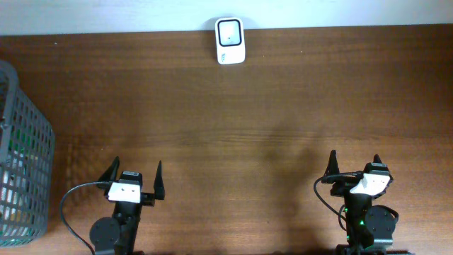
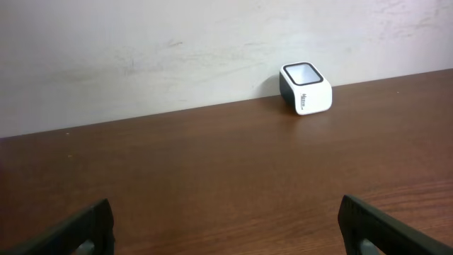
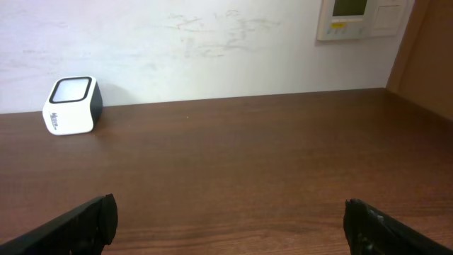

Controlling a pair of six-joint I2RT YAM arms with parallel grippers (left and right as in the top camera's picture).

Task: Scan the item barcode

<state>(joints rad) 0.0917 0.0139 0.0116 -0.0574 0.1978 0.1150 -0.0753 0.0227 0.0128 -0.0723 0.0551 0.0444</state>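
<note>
The table [image 1: 248,120] is dark brown wood with a fine lengthwise grain and a dull sheen. It runs up to a pale, scuffed plaster wall [image 2: 141,49].

The scanner [image 1: 230,41] stands at the far edge of the table, about midway along it and right against the wall. It is a small white plastic block with rounded corners. Its top face is a glossy window in a dark frame, tilted toward the arms, and its back is dark. A small line of print shows on its white front, too small to read.

A grey wire-mesh basket [image 1: 25,177] sits at the left edge of the table, toward the near corner. Green and white shapes show through the grid, but what they are cannot be told.

The left gripper [image 1: 137,164] and the right gripper [image 1: 354,157] are both close to the near edge, well apart from each other. Each has two black fingers tapering to points and a white block behind them. Both sets of jaws are spread wide with only bare wood between them.

The scanner lies well beyond both grippers, touching neither. From the left wrist it sits beyond the right part of the gap between the fingers [image 2: 85,230]. From the right wrist it sits far to the left.

A beige wall panel [image 3: 354,18] with a small screen hangs above the right far end. A black cable [image 1: 71,198] loops beside the left arm's base.
</note>
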